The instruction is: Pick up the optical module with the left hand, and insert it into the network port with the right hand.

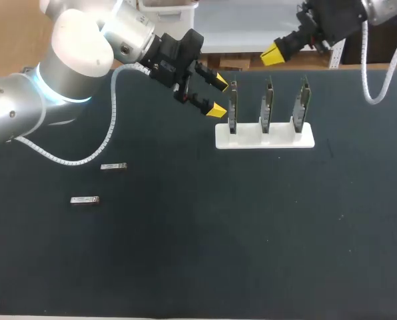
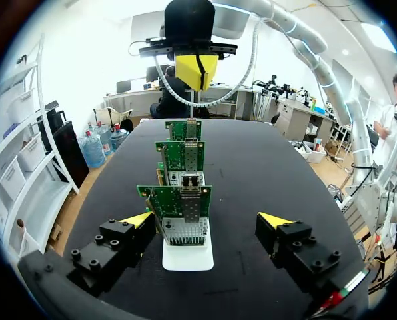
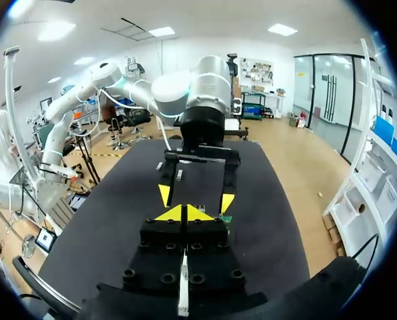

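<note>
Head view: optical module (image 1: pixel 113 166) flat on worktop (image 1: pixel 252 233), left-centre, long axis horizontal, below-left of left end effector (image 1: pixel 208 95), the nearer.
Left wrist view: spread wide, empty; network port board (image 2: pixel 176 199) ahead.
Right wrist view: right end effector (image 3: pixel 184 212) tips together, empty.

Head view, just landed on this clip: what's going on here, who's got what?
Nothing is held yet. The left pincer is open beside the end one of three circuit boards standing upright in a white stand, touching nothing. Both optical modules lie untouched on the dark table, over on the left arm's side. The right pincer is shut and empty, by the table's far edge.
</note>
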